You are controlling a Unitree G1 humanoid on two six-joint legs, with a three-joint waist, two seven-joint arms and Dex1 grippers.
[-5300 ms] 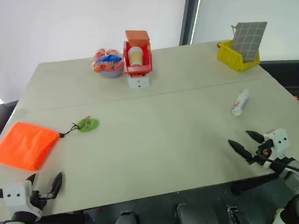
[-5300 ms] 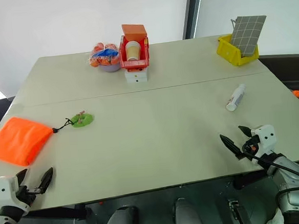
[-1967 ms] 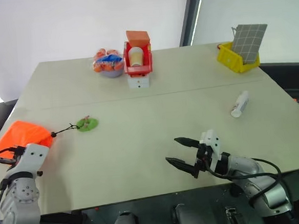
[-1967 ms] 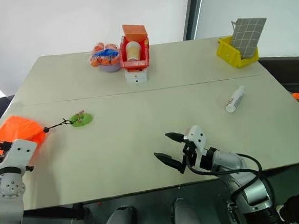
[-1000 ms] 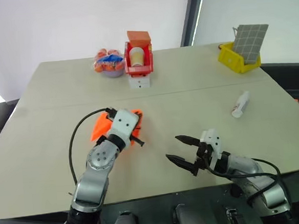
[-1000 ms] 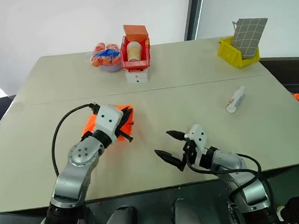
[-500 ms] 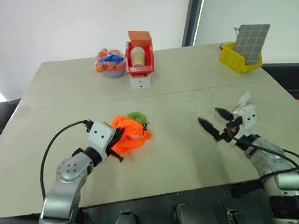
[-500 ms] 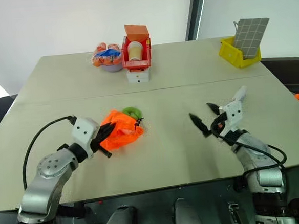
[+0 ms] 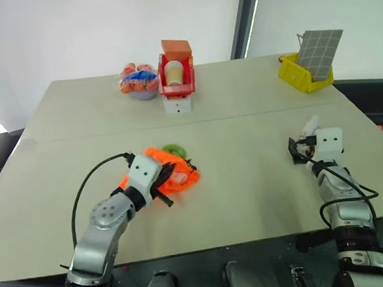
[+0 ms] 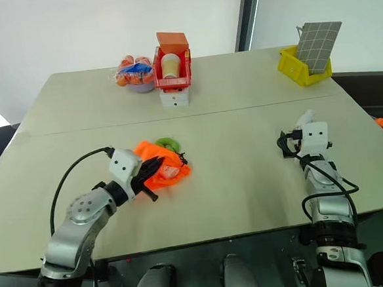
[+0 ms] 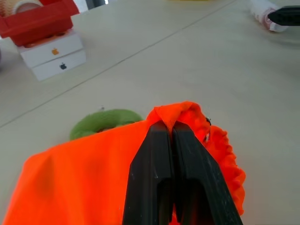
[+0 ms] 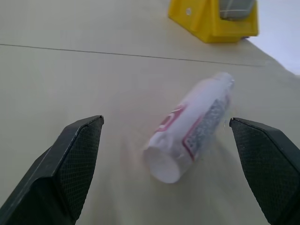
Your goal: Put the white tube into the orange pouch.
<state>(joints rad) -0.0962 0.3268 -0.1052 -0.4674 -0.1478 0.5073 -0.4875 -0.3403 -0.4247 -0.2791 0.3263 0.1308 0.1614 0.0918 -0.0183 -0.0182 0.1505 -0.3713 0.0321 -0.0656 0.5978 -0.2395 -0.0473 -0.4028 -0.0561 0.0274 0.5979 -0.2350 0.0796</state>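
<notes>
White tube (image 12: 192,132) lying between wide right fingers (image 12: 77,159), left fingers (image 11: 173,168) pinching orange pouch (image 11: 84,178).

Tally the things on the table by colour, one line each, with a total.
Orange: 3 – pouch, box, fruit bag
White: 3 – tube, two boxes
Red: 1 – bin
Yellow: 1 – bin
Green: 1 – tag
Beige: 1 – cup
Purple: 1 – bowl
Grey: 1 – cloth
Total: 12
</notes>
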